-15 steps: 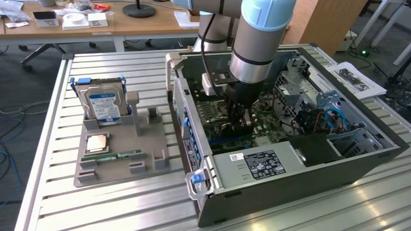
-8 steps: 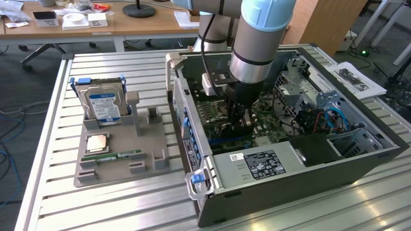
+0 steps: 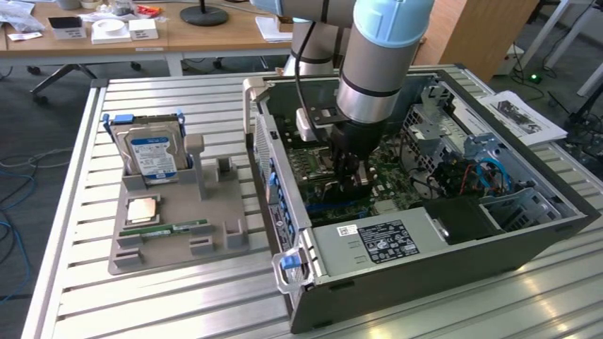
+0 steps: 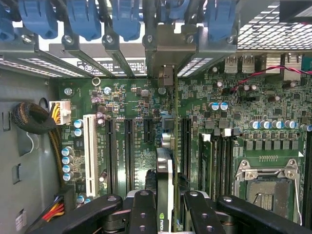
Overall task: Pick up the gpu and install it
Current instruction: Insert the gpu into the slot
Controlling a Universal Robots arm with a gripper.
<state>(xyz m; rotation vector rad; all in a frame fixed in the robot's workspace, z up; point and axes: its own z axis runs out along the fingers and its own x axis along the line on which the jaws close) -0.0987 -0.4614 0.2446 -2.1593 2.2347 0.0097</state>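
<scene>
Black pincer (image 4: pixel 165 204) clamped on gpu (image 4: pixel 165 170), card edge-on above motherboard (image 4: pixel 146 102), inside open computer case (image 3: pixel 527 236)

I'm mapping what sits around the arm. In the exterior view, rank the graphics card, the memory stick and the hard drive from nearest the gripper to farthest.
1. Graphics card: held edge-on in the gripper, inside the computer case.
2. Memory stick: on the grey holder, toward the exterior view's left.
3. Hard drive: upright at the holder's far end, slightly farther left.

Wooden desk (image 3: pixel 188 35), grey floor (image 3: pixel 28 127), slatted metal table (image 3: pixel 141 296)
</scene>
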